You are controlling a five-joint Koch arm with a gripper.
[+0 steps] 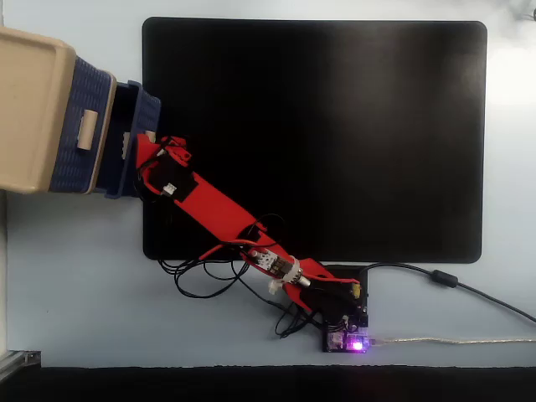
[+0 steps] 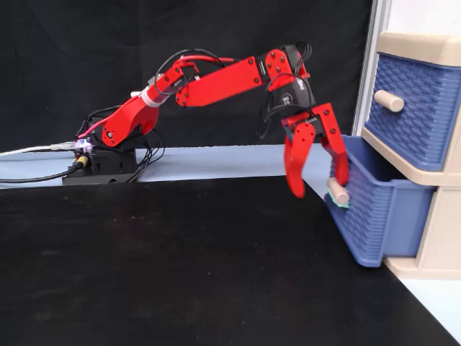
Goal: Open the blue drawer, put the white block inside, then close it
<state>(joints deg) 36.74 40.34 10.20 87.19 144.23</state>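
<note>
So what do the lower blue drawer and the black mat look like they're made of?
The blue drawer looks like moulded plastic: its front carries a regular woven-basket rib pattern with a faint sheen. The black mat seems soft and matte, perhaps rubber or foam-backed fabric, going by its rounded corners and glare-free surface; the pictures leave it open.

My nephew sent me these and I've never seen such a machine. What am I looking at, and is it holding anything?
It is a small red hobby robot arm bolted to a table. One picture looks straight down from above, the other from the side at table height. A black mat covers the table. At its edge stands a beige cabinet with two blue drawers; the lower blue drawer is pulled out. The arm's pincer hangs open at that drawer's front, by its small handle. It holds nothing. A white block shows inside the open drawer in the picture from above.
</note>
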